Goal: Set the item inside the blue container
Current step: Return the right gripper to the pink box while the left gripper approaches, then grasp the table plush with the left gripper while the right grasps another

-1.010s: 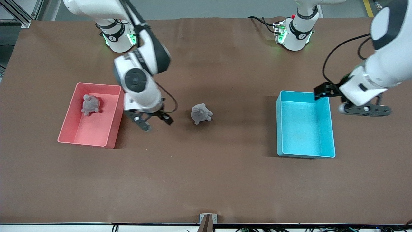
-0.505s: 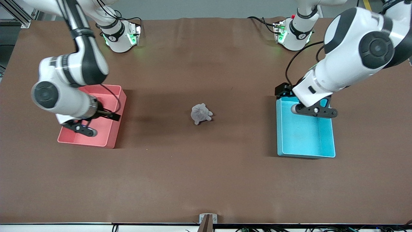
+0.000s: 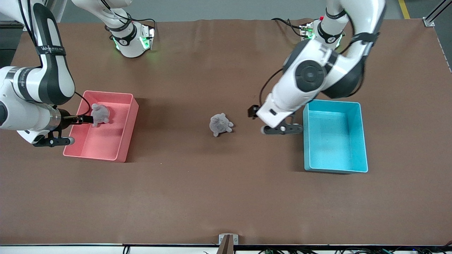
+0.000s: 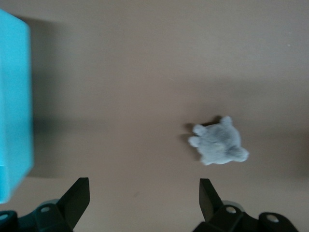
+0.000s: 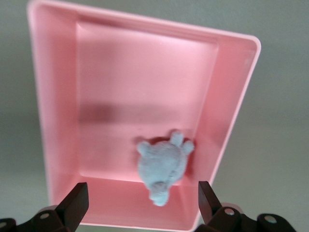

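Observation:
The item, a small grey plush toy point(image 3: 220, 124) point(image 4: 219, 142), lies on the brown table near its middle. The blue container point(image 3: 363, 141) point(image 4: 14, 111) stands with nothing in it toward the left arm's end of the table. My left gripper point(image 3: 282, 129) point(image 4: 143, 200) hangs open over the bare table between the toy and the blue container, holding nothing. My right gripper point(image 3: 53, 141) point(image 5: 142, 203) hangs open and holds nothing, over the pink bin's point(image 3: 127, 130) point(image 5: 53, 96) wall at the right arm's end.
A second grey plush toy point(image 3: 100, 114) point(image 5: 161, 166) lies inside the pink bin, toward its end farther from the front camera. A small metal bracket point(image 3: 227, 240) sits at the table's front edge.
My left arm has swung from the table's end over the blue container toward the toy. My right arm has moved from beside the toy, over the pink bin, toward its own end. Both grippers stayed open.

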{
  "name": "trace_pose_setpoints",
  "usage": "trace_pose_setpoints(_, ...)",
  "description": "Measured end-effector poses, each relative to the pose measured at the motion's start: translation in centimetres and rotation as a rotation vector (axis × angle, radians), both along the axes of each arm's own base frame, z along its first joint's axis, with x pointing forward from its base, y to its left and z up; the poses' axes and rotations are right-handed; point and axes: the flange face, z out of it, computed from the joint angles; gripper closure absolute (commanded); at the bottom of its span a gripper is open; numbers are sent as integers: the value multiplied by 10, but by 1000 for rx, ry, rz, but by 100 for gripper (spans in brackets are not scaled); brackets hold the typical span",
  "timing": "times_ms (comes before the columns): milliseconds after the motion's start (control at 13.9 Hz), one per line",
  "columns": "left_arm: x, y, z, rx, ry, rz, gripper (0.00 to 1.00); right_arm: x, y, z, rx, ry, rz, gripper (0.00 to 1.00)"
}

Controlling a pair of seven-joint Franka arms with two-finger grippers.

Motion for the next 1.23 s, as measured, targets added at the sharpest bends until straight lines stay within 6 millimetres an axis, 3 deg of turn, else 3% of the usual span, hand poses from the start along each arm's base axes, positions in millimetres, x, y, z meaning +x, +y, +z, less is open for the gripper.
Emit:
trace_pose_setpoints(289,-15,-50,-39,-15,-25,37,0,-15,0,-52,-7,43,20,0)
trace_pose_setpoints(505,-23,-83,-77,-51,-54,86,0,-37,-35,-94,-5,75,-52,0)
trace_pose_setpoints(722,-36,-113,-118,-78,-72,81,0,-46,-58,-105,-27,90,-178,0)
trace_pose_setpoints(938,-46,-126,-151,-71,-57,67,0,-53,-52,-113,-27,112,-316,0)
trace_pose_setpoints(1227,-50,-129,-163,-62,-44,64,0,-62,-49,-123,-9,136,-403,0)
